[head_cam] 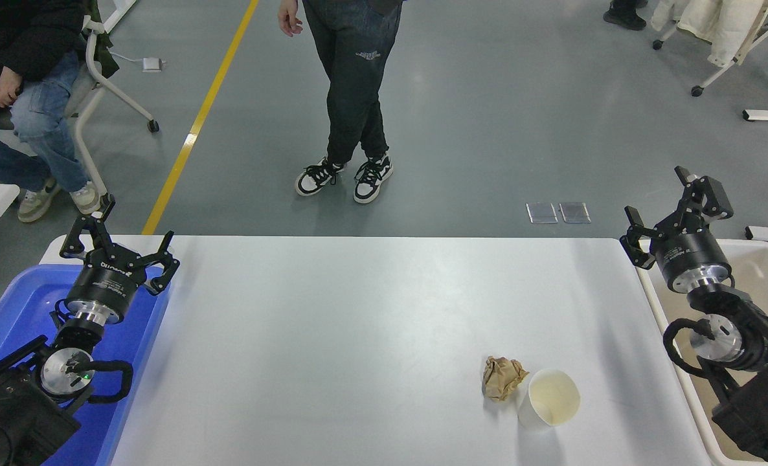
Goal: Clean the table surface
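Note:
The white table surface [371,310] fills the middle of the head view. A crumpled brown paper ball [502,378] lies on it at the front right, touching a white paper cup [550,397] that stands upright with its mouth facing up. My left gripper [117,241] is open and empty, held over the blue bin [15,304] at the left edge. My right gripper [664,213] is open and empty, above the table's far right corner, next to the beige bin [766,272].
A person stands beyond the table's far edge [351,129]. Another person sits on a chair at the far left [28,110]. Wheeled chairs stand at the far right [727,45]. Two clear floor plates [557,212] lie beyond the table.

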